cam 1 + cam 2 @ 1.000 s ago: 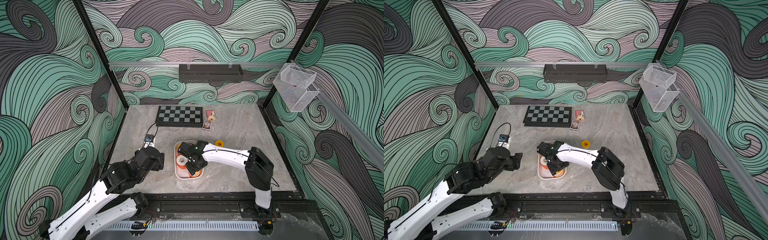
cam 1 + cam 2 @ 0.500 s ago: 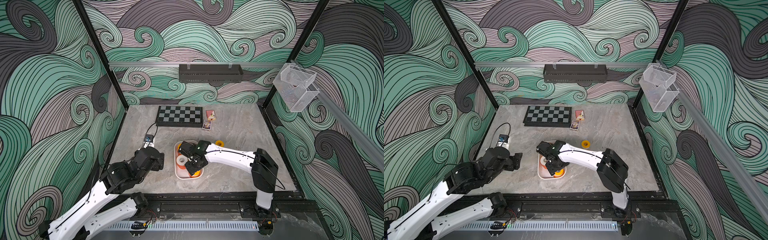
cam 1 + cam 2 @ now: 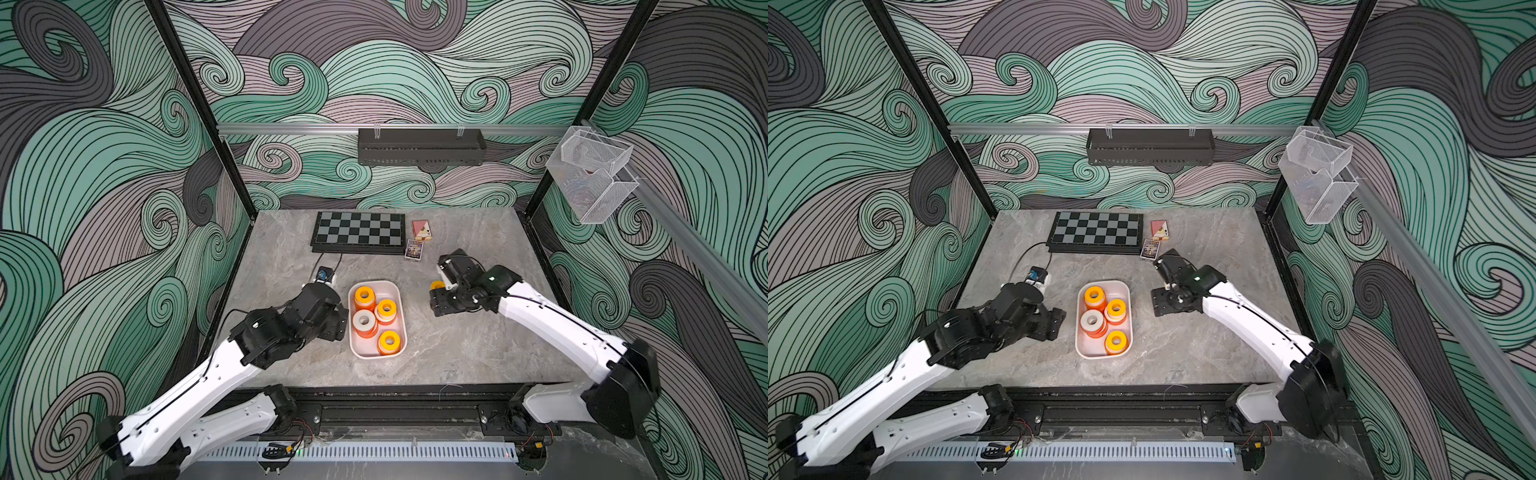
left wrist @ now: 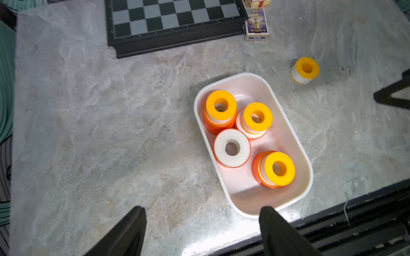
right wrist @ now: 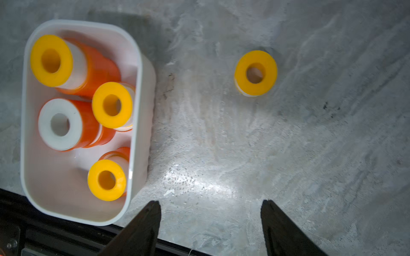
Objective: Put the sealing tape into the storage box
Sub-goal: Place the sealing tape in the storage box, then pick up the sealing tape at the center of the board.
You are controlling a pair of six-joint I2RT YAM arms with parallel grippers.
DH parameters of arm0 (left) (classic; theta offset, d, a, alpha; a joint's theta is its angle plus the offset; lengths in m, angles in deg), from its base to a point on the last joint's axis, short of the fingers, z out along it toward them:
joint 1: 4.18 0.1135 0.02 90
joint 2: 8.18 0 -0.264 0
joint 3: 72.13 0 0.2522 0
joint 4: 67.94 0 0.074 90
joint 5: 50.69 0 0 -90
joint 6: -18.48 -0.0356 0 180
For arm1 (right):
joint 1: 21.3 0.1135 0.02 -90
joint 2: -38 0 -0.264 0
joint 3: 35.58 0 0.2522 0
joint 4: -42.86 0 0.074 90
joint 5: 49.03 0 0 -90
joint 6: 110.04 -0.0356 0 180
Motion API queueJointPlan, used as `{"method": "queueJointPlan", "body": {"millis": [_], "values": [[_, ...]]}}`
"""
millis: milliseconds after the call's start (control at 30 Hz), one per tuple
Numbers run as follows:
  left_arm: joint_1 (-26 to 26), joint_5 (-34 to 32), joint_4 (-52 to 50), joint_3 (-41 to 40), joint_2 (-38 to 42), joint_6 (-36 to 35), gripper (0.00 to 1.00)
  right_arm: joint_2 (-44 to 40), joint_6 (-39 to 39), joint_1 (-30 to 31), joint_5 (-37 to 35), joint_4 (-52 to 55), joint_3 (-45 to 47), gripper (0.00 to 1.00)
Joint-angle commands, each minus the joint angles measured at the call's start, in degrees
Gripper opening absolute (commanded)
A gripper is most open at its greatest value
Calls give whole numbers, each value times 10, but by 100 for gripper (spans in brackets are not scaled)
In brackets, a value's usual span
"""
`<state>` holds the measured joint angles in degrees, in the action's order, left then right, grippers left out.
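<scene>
Storage box: shallow white plastic tray with rounded corners, flat on the grey marbled tabletop, front half, roughly centred, long sides running front to back.
Sealing tape in box: four round stacks, standing on end, holes up.
- Far end: yellow ring over a white band over an orange spool; tallest of the four.
- Toward the right wall: yellow-topped stack on an orange base.
- Toward the left wall: white-faced orange spool, packed close to the two above.
- Near end: yellow-topped orange spool, by the right wall.
- Count under the tops: cannot tell.
Loose tape: small yellow ring roll with a white band, upright on the tabletop, right of the box and well apart from its wall; mostly hidden behind the right wrist in a top view.
Right gripper: black fingers spread wide, nothing between; over bare tabletop, loose roll ahead of the tips, not touched.
Left gripper: fingers spread wide, empty; just beside the box's left wall in both top views, no contact seen.
Back of table: black-framed chessboard, flat; red card pack and blue card pack just beside its right end.
Back wall: long black shelf on the rail.
Right rail: two clear mesh baskets, hung.
</scene>
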<state>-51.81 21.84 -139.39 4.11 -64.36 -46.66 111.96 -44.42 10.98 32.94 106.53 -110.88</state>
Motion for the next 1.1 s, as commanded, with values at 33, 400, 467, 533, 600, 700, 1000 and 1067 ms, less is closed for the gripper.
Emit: {"method": "queueJointPlan", "body": {"millis": [33, 400, 467, 533, 600, 700, 1000, 1067], "values": [[-5, 100, 45, 82, -113, -16, 83, -90, -5, -89, 9, -63, 119, 74], [-15, 169, 51, 381, -507, -34, 85, -284, -73, -114, 4, -177, 345, 69], [-15, 157, 2, 470, -585, -31, 85, -303, -76, -114, 4, -196, 364, 69], [-16, 148, -54, 569, -666, -30, 84, -316, -74, -113, 11, -198, 369, 69], [-16, 151, -69, 625, -720, -37, 83, -323, -74, -113, 14, -205, 375, 69], [-16, 156, -73, 676, -774, -50, 83, -305, -69, -111, 35, -218, 377, 69], [-16, 139, -6, 713, -849, -96, 86, -282, -67, -111, 40, -224, 372, 70], [-16, 148, 3, 727, -864, -103, 87, -288, -68, -111, 37, -224, 374, 70]]}}
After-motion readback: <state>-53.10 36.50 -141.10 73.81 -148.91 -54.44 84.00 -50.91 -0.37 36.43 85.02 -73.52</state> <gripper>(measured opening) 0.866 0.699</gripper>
